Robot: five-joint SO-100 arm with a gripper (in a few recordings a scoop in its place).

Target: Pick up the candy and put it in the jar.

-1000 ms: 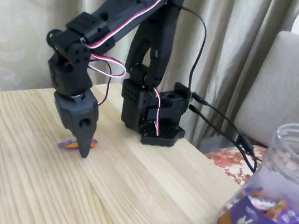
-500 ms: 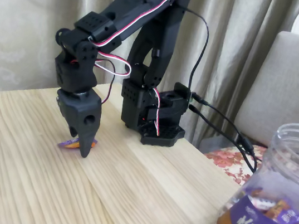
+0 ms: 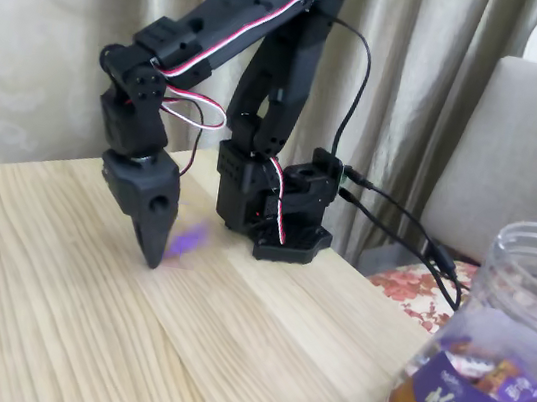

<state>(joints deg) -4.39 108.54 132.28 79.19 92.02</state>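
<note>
On a pale wooden tabletop [image 3: 47, 330], a black robot arm [image 3: 261, 48] is reaching down and to the left from its base [image 3: 282, 213], which is clamped at the far edge near a beige curtain. Its tool [image 3: 153, 257] is pointing down, with the tip sitting just above or on the wood; which one is unclear. The fingers are reading as one dark wedge, so it is not possible to say whether they are spread or pressed together. Just to the right of the tip, the candy [image 3: 184, 242] is showing only as a soft purple blur, apparently in motion and slightly off the surface. Whether the tool is pinching it or it is slipping free cannot be judged.

At the near right corner, well apart from the arm, the jar [image 3: 487, 365] is standing upright with its wide mouth open, its clear wall showing wrapped sweets inside and a purple and brown label with white characters. A grey chair back is standing behind it.

The step in hand appears to be lifting the candy. Doing it well probably means confirming a firm pinch on the wrapper's body rather than a twisted end, rising slowly and straight, then swinging right and clearing the jar's tall rim before letting go.
</note>
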